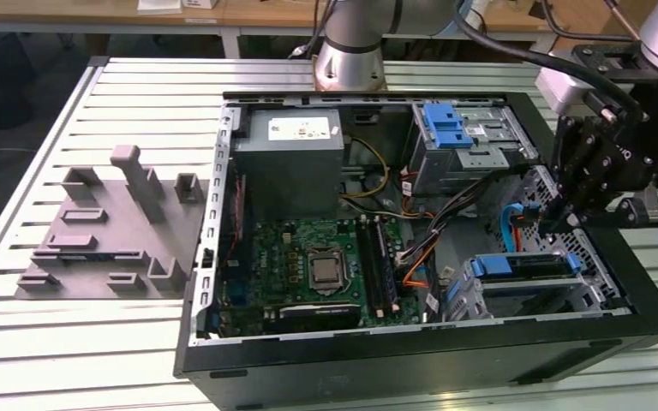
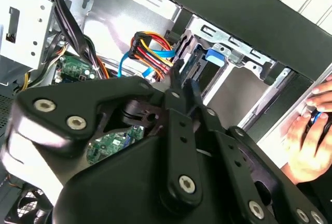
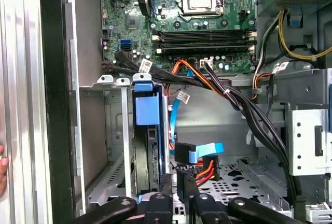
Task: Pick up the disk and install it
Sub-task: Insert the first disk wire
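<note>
The disk (image 1: 520, 266) sits in the drive cage (image 1: 535, 300) at the case's (image 1: 421, 368) front corner, blue carrier showing, so installation looks nearly done. The tool (image 1: 560, 221) hovers just above it, fingers closed on nothing, beside loose cables (image 3: 199, 169).

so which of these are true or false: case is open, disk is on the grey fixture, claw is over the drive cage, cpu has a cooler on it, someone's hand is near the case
1. The computer case lies open, with the motherboard showing. True.
2. The disk lies on the grey fixture beside the case. False: the disk, in its blue carrier, stands in the drive cage inside the case.
3. The claw hangs over the case's side at the exterior view's right, close to the drive cage. True.
4. A cooler covers the processor. False: the processor sits bare in its socket.
5. A person's hand rests by the case's outer edge in the second wrist view. True.
</note>
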